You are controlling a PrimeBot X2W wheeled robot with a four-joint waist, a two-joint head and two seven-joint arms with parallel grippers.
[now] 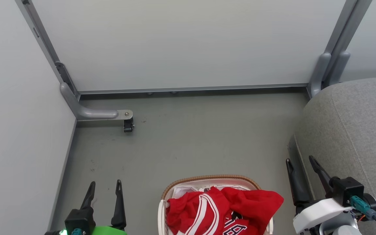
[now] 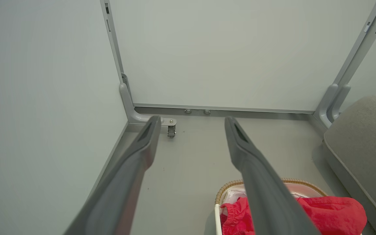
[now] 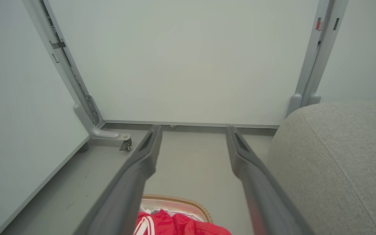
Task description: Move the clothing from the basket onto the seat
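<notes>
Red clothing (image 1: 220, 209) with white striped trim and lettering lies heaped in the cream basket (image 1: 207, 180) with a brown woven rim, at the bottom centre of the head view. The clothing (image 2: 331, 213) and basket (image 2: 222, 192) also show in the left wrist view, and the clothing (image 3: 175, 225) and basket (image 3: 175, 199) in the right wrist view. The grey seat (image 1: 357, 130) rises at the right. My left gripper (image 1: 105, 187) stands open left of the basket, empty. My right gripper (image 1: 300, 163) stands open between basket and seat (image 3: 338, 163), empty.
Pale partition panels (image 1: 181, 42) close the space at the back and left. A grey metal foot with a small caster (image 1: 128, 125) juts onto the grey floor (image 1: 188, 140) at the back left. A white sheet (image 1: 183, 191) peeks out at the basket's far side.
</notes>
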